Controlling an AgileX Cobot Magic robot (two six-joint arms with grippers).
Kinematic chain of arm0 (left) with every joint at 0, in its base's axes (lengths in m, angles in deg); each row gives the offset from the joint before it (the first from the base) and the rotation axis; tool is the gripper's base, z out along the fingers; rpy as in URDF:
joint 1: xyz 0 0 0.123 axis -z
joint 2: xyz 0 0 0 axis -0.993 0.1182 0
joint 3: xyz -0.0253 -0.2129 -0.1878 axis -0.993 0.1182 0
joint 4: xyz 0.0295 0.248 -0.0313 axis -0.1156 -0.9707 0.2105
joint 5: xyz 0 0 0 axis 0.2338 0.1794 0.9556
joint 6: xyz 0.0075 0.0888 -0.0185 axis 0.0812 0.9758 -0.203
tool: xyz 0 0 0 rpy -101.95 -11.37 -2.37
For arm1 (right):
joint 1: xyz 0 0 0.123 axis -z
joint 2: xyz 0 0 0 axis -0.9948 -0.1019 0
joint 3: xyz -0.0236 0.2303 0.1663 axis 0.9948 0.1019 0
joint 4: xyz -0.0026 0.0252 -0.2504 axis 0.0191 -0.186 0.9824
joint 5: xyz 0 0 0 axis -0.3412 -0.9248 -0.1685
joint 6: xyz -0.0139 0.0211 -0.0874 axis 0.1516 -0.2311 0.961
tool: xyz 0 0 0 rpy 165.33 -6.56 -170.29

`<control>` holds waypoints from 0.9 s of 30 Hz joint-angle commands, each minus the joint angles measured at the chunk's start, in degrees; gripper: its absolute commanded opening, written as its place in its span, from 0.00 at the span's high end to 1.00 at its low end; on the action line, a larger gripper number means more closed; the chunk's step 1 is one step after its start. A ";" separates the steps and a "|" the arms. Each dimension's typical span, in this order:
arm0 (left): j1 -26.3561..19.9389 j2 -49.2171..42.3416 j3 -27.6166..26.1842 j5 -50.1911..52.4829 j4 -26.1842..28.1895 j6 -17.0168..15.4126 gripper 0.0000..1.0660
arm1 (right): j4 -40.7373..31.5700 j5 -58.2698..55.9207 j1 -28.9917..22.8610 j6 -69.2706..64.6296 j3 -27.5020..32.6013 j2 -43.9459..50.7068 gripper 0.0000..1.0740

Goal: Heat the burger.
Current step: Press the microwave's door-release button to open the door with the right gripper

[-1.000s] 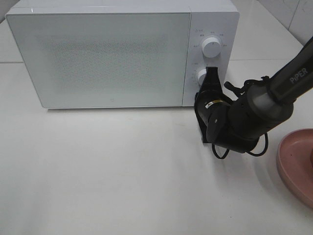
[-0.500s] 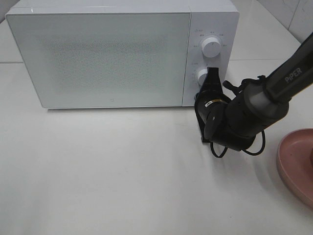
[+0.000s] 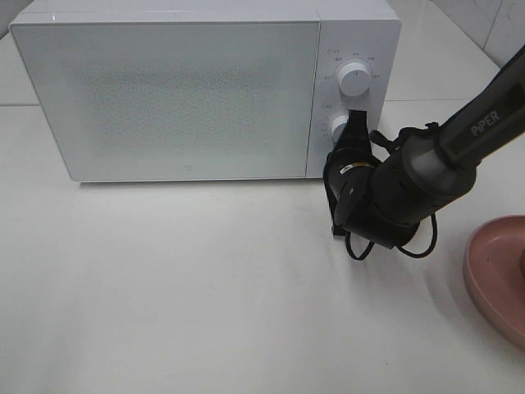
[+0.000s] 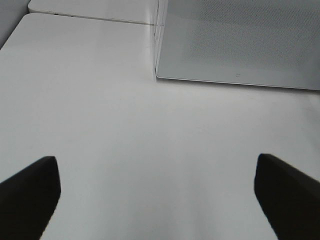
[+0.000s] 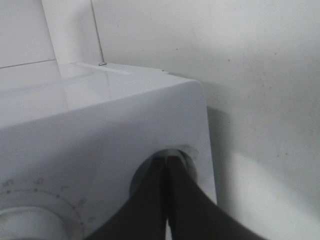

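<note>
High view: microwave point(image 3: 180, 98) door closed; right gripper point(image 3: 355, 123) pinched shut, tips on its lower knob point(image 3: 338, 128); pink plate point(image 3: 492, 279) off to the microwave's right; burger unseen, not yet inside.
Left wrist: left gripper point(image 4: 157, 187) spread wide, empty, before the microwave's front.
Right wrist: closed tips meet the knob.
Progress: loading isn't done — door opening, loading, timer setting and retrieval are left.

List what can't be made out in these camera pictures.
- Small stacked burger: in no view; white microwave's closed frosted door hides its inside.
- Round pink plate: cut off by exterior high view's right edge.
- White lower dial: exterior high, partly covered by black right gripper.
- Dial markings: exterior high, too small.
</note>
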 commanded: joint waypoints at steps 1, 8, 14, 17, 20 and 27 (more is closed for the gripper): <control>0.17 -0.86 0.11 0.46 -0.06 0.34 0.08 | 2.98 11.23 1.72 0.92 -4.07 -0.17 1.00; 0.17 -0.86 0.11 0.46 -0.06 0.34 0.08 | 3.21 13.81 3.55 2.35 -7.73 -1.89 1.00; 0.17 -0.86 0.11 0.46 -0.06 0.34 0.08 | 4.98 14.90 3.78 4.18 -8.54 -1.89 1.00; 0.17 -0.86 0.11 0.46 -0.06 0.34 0.08 | 4.98 12.61 3.78 4.18 -8.54 -1.89 1.00; 0.17 -0.86 0.11 0.46 -0.06 0.34 0.08 | 4.98 12.32 3.78 4.18 -8.48 -1.83 1.00; 0.17 -0.86 0.11 0.46 -0.06 0.34 0.08 | 6.42 9.11 3.50 4.35 -8.25 -1.72 1.00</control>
